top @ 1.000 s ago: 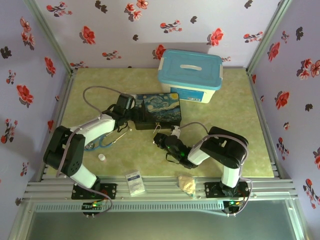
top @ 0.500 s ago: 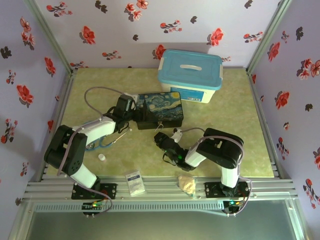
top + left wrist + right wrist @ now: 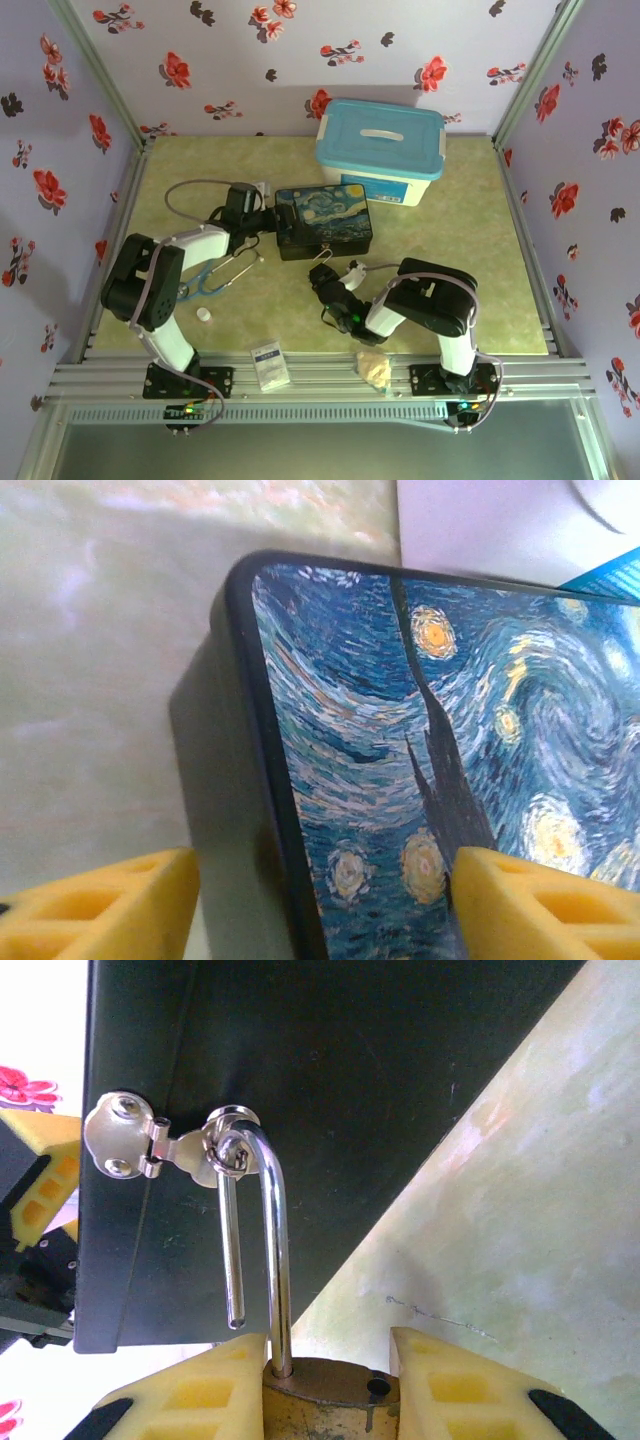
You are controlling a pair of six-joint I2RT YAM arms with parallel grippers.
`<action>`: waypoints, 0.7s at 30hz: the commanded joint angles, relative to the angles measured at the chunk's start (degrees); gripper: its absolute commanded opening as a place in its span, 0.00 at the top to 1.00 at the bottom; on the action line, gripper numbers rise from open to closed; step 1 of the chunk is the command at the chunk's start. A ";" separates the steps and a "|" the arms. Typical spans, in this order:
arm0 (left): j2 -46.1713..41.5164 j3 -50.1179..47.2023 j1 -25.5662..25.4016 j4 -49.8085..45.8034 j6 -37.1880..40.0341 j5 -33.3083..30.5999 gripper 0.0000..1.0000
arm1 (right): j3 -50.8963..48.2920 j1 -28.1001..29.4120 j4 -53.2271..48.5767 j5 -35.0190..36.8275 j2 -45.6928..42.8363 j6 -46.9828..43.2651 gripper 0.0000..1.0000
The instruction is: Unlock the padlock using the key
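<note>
The brass padlock (image 3: 322,1402) sits between my right gripper's yellow fingers (image 3: 180,1400), and the right gripper (image 3: 325,1395) is shut on its body. Its silver shackle (image 3: 277,1250) stands open: one leg hangs free while the curve stays hooked through the hasp (image 3: 150,1140) on the dark Starry-Night box (image 3: 330,1070). From above, the right gripper (image 3: 327,277) sits just in front of the box (image 3: 325,222). My left gripper (image 3: 325,905) is open, straddling the box's left edge (image 3: 262,780); it shows at the box's left end (image 3: 256,215). The key is hidden.
A white tub with a blue lid (image 3: 380,150) stands behind the box. A stethoscope (image 3: 215,275) and a white cap (image 3: 204,314) lie front left. A white packet (image 3: 269,365) and a yellowish lump (image 3: 374,368) rest on the near rail.
The box has slid slightly right and turned a little. My right gripper has barely moved with the padlock. The left arm has folded in, staying at the box's left end.
</note>
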 commanded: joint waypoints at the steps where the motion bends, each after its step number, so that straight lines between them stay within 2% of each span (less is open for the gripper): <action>1: 1.13 -0.44 -0.32 1.25 -0.48 1.62 0.44 | -0.47 -0.73 -5.14 5.16 2.95 3.26 0.84; 9: 1.08 -0.52 -0.05 -5.94 6.25 -1.92 0.53 | 4.74 -1.75 -3.68 6.80 5.17 4.59 0.84; 13: 0.74 -1.16 0.03 -7.90 9.60 -3.37 0.58 | 4.88 -2.81 -1.33 8.63 6.47 8.02 0.85; 21: 2.07 -1.33 0.74 -9.45 11.14 -4.46 0.62 | 3.50 -5.05 3.28 10.26 5.30 6.64 0.86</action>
